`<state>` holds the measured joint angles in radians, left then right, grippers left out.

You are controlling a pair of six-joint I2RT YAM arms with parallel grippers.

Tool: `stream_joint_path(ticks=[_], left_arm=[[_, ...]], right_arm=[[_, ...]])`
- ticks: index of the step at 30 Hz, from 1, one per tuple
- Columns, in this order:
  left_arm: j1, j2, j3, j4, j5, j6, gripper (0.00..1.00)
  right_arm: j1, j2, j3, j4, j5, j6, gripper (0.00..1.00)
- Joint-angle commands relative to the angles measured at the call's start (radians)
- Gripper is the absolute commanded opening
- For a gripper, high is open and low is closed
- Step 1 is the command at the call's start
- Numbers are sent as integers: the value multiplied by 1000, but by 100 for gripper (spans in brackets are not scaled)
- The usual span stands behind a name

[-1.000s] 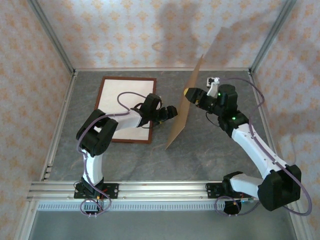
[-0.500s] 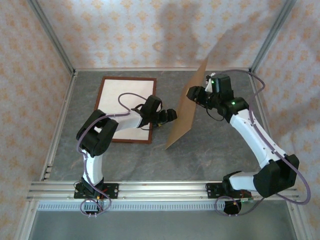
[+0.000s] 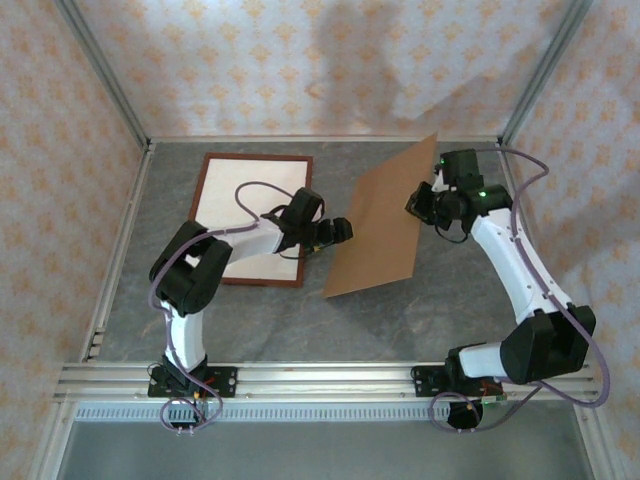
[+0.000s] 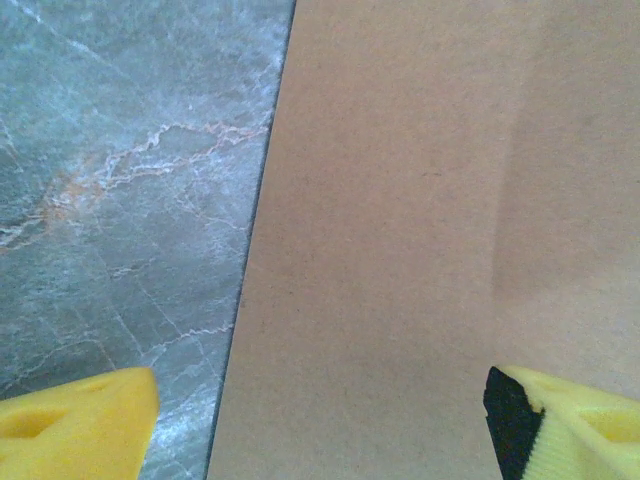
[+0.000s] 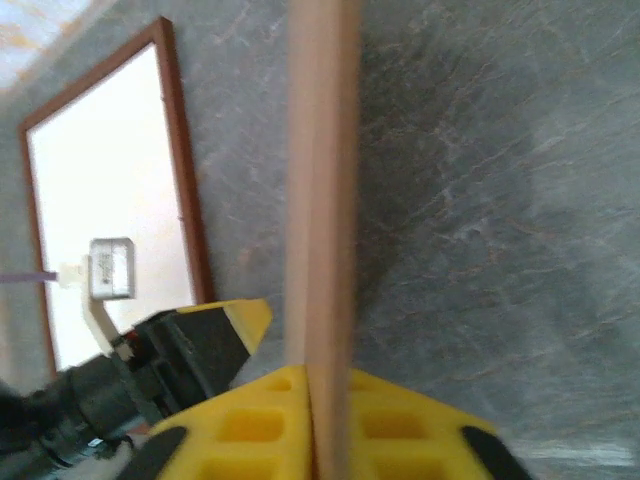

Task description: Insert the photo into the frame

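Right fingers clamp the brown board (seemingly tilted); left fingers spread.

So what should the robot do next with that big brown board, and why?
Probably lower the brown board flat onto the table, beside the frame. The right gripper is shut on its edge, holding it tilted, and the left gripper is open next to it. Laying it down would free that gripper.
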<state>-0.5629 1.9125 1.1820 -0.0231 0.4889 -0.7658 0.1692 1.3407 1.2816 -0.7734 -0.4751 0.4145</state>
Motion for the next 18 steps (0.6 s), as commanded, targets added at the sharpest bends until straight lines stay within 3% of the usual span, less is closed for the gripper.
stream_joint_path(ticks=[1, 7, 11, 18], left_arm=[[19, -102, -4, -30, -46, 43, 86], [151, -263, -119, -116, -201, 131, 86], [330, -326, -159, -186, -294, 199, 87], [658, -227, -18, -266, -297, 289, 90]], right_arm=[[-40, -76, -31, 89, -92, 22, 0], [-50, -131, -57, 307, -151, 116, 0], [-45, -123, -72, 477, -185, 183, 0], [-16, -64, -63, 643, -233, 224, 0]])
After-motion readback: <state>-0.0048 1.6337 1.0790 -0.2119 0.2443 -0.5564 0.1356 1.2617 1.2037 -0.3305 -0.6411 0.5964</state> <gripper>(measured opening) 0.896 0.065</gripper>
